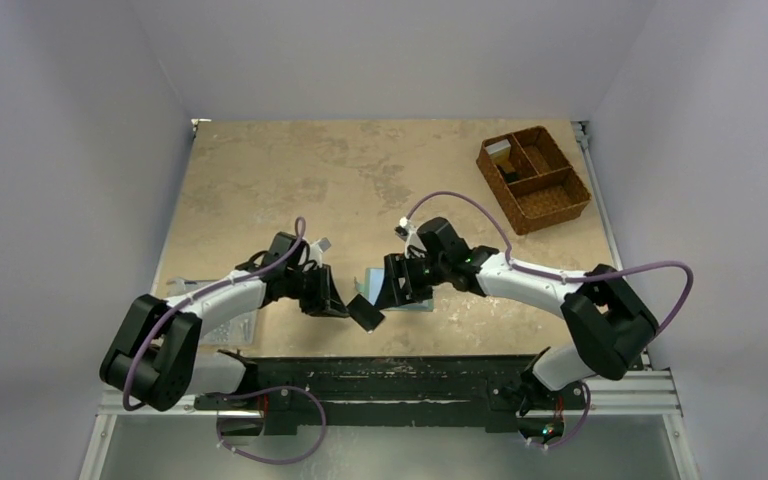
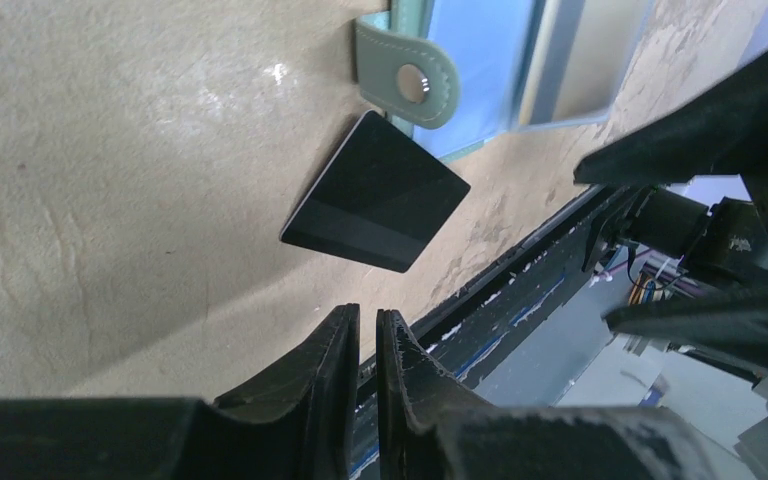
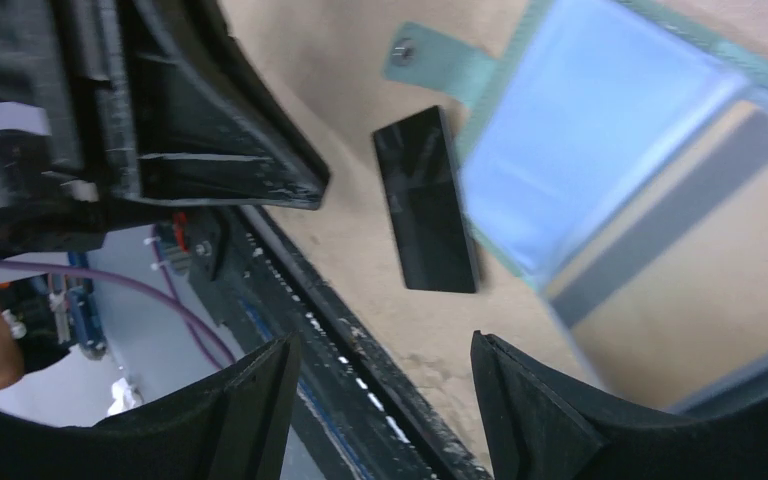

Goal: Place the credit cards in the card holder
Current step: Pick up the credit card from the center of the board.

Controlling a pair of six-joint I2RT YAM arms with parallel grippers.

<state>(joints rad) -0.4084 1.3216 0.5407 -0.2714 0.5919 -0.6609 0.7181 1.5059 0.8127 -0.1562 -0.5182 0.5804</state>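
Note:
The card holder [image 1: 412, 304] lies open on the table under my right gripper, its pale blue inside up. The left wrist view shows its grey-green snap tab [image 2: 410, 80], and the right wrist view its blue pocket [image 3: 600, 130]. A tan card with a grey stripe [image 3: 680, 240] lies in the holder. A black card [image 1: 365, 313] lies flat on the table just beside the tab, touched by neither gripper; it also shows in the left wrist view [image 2: 375, 205] and the right wrist view [image 3: 425, 200]. My left gripper [image 1: 336, 304] is shut and empty, just left of the black card. My right gripper [image 1: 390, 285] is open and empty over the holder.
A brown woven divided basket [image 1: 533, 178] stands at the back right. A clear plastic box [image 1: 222, 325] lies under my left arm. The black rail [image 1: 390, 372] runs along the table's near edge, close to the black card.

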